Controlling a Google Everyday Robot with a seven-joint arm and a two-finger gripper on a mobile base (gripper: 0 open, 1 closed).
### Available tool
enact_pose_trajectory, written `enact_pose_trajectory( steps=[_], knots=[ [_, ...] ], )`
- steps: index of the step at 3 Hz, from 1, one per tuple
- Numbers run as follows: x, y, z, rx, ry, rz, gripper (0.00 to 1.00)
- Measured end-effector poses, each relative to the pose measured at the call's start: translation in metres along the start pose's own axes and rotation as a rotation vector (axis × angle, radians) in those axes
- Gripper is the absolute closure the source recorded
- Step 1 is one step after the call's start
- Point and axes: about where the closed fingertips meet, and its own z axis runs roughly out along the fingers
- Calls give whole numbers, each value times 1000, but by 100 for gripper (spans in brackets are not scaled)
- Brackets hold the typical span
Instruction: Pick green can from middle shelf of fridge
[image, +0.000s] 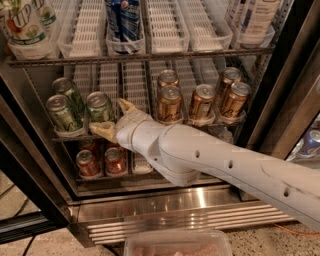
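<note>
My tan two-finger gripper hung at the wire middle shelf of the dark-framed fridge, jaws apart, close beside the front green aluminium can.

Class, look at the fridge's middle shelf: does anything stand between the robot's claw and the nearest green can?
Nothing visible does. The open claw sits right at the green aluminium can at the front of the middle wire shelf, spread around its lower right side.
</note>
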Motion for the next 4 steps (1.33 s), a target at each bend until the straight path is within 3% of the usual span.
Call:
enact_pose_trajectory(
  steps=[2,3,4],
  knots=[
    [-4,2,15,-30,-8,8,39],
    [-4,5,21,-48,-6,13,51],
    [-4,5,22,-48,-6,13,70]
  ],
)
